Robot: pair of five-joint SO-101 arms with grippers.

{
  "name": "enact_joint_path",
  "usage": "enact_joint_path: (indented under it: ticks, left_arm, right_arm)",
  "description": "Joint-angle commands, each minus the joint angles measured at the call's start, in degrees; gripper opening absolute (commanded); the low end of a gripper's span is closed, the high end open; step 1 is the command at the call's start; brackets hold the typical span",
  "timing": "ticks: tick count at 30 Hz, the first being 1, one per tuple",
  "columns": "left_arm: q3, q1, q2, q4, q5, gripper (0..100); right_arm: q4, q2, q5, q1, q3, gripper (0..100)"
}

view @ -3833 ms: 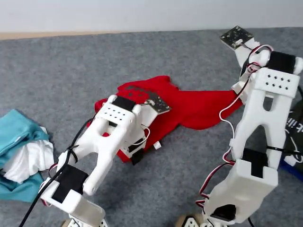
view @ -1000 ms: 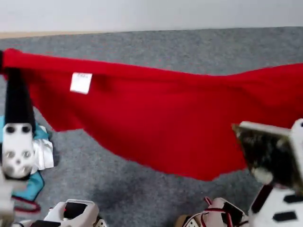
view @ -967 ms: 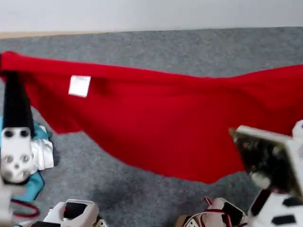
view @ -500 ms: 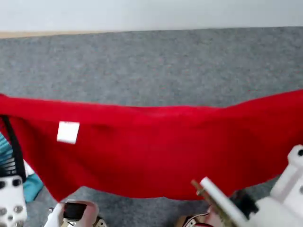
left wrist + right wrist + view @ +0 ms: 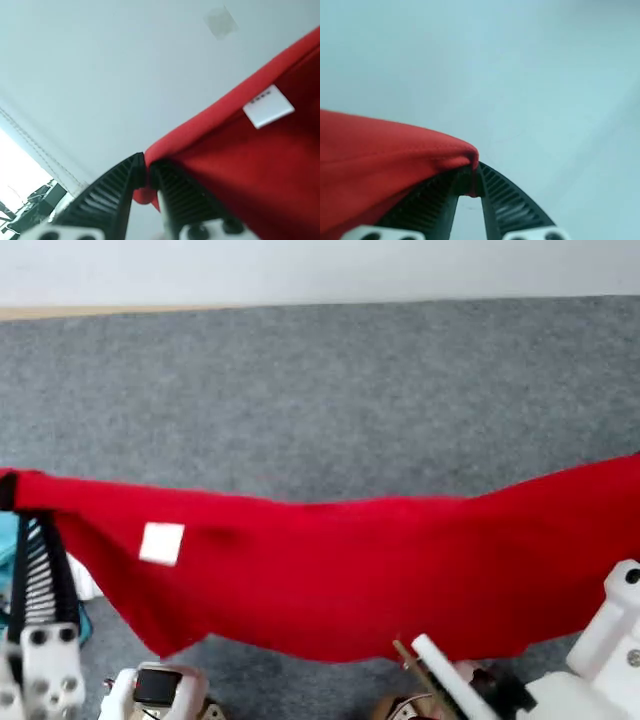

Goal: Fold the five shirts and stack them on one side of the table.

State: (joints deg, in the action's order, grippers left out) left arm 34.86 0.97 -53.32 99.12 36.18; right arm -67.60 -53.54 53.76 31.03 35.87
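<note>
A red shirt (image 5: 330, 580) hangs stretched across the high view above the grey table, a white label (image 5: 162, 543) on it near the left. My left gripper (image 5: 146, 167) is shut on the shirt's corner (image 5: 160, 147) at the far left of the high view, where its black fingers (image 5: 38, 570) show. My right gripper (image 5: 470, 185) is shut on the opposite corner (image 5: 465, 152), off the high view's right edge. The red shirt (image 5: 260, 165) sags slightly in the middle.
Part of a teal and white pile of shirts (image 5: 70, 595) peeks out at the left edge behind the left arm. The arms' white bases (image 5: 160, 695) and the right arm's body (image 5: 600, 670) sit along the near edge. Bare grey table surface (image 5: 330, 400) lies beyond the shirt.
Both grippers picked the red shirt off the table and lifted it spread out. Over the last second the stretched shirt came down and nearer in the high view.
</note>
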Motion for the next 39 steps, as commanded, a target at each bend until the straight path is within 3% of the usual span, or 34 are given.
enact_joint_path:
  ticks: [1, 5, 11, 17, 24, 30, 39]
  left_arm:
    - [-5.1, -0.5, 0.0, -1.4, 0.6, 0]
    - [-14.5, -0.5, 0.0, -4.0, 0.7, 0]
    - [-34.0, -0.4, 0.0, -15.4, 0.5, 0]
    - [-56.1, -0.4, 0.1, -36.0, 0.5, 0]
    - [-78.8, -0.4, 2.3, -61.9, 0.7, 0]
    - [-76.4, -3.3, 18.4, -71.6, 0.4, 0]
    - [-52.5, -5.6, 48.6, -74.0, 0.4, 0]
  right_arm:
    - [-2.8, 5.0, 0.6, 0.9, 0.8, 1.2]
    - [-5.8, 9.7, 0.6, 0.2, 0.8, 1.2]
    - [-14.2, 19.2, 0.7, -8.9, 0.8, 1.2]
    - [-17.3, 32.7, 0.3, -14.4, 0.8, 1.2]
    - [-12.0, 50.7, -1.6, -16.0, 0.8, 1.2]
    - [-1.4, 62.5, -3.7, -18.6, 0.8, 1.2]
    - [21.3, 74.0, -3.3, -23.1, 1.1, 1.2]
